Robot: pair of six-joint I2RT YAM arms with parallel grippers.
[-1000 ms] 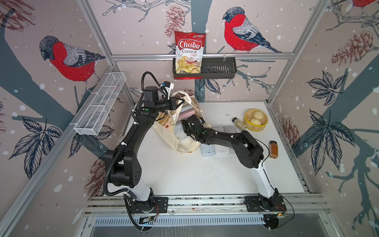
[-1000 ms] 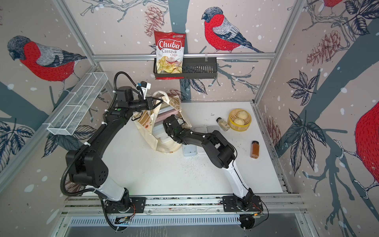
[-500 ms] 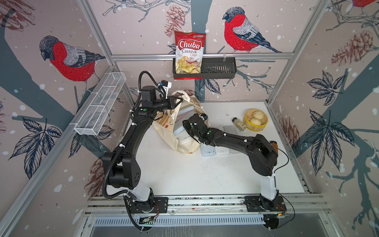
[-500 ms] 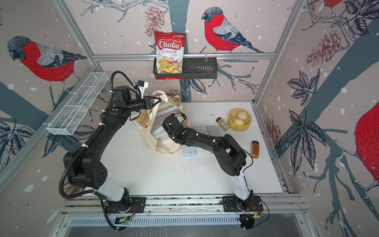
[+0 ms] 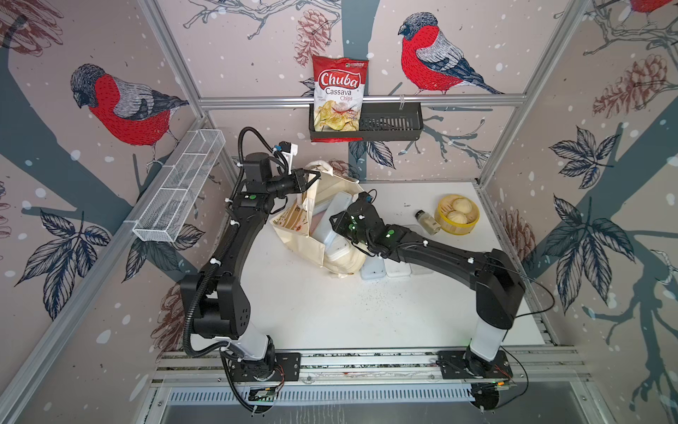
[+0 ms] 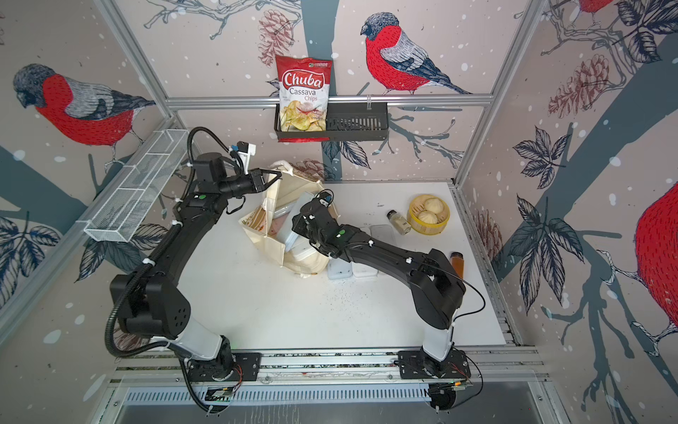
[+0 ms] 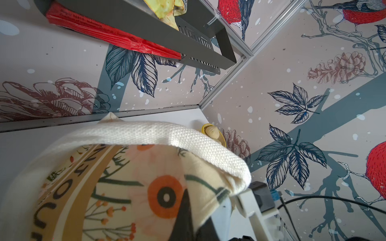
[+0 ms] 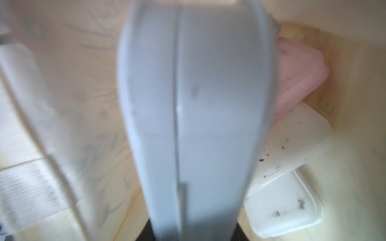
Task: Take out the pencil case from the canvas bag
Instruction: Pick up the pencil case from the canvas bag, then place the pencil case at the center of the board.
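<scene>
The cream canvas bag [image 5: 301, 235] with floral print stands upright mid-table, mouth up and open. My left gripper [image 5: 310, 175] is shut on the bag's rim by a loop handle [image 7: 167, 133] and holds it raised. In the left wrist view one dark finger [image 7: 183, 215] presses the printed cloth [image 7: 125, 187]. My right gripper [image 5: 335, 224] reaches into the mouth, shut on a pale blue-grey pencil case [image 5: 340, 205]. That pencil case [image 8: 194, 104] fills the right wrist view and hides the jaws. A pink case [image 8: 296, 79] and two white cases [image 8: 292, 144] lie deeper in the bag.
Pale cases [image 5: 385, 270] lie on the table beside the bag, under the right forearm. A small bottle [image 5: 427, 222] and a yellow steamer of buns [image 5: 456, 214] sit back right, with an amber bottle [image 6: 456, 264] near the right wall. A wire basket [image 5: 179, 187] and a black shelf [image 5: 389, 123] hang on the walls.
My right gripper has risen inside the bag's mouth with the pencil case, and its elbow swung right. The left gripper kept its hold on the rim, shifting slightly back.
</scene>
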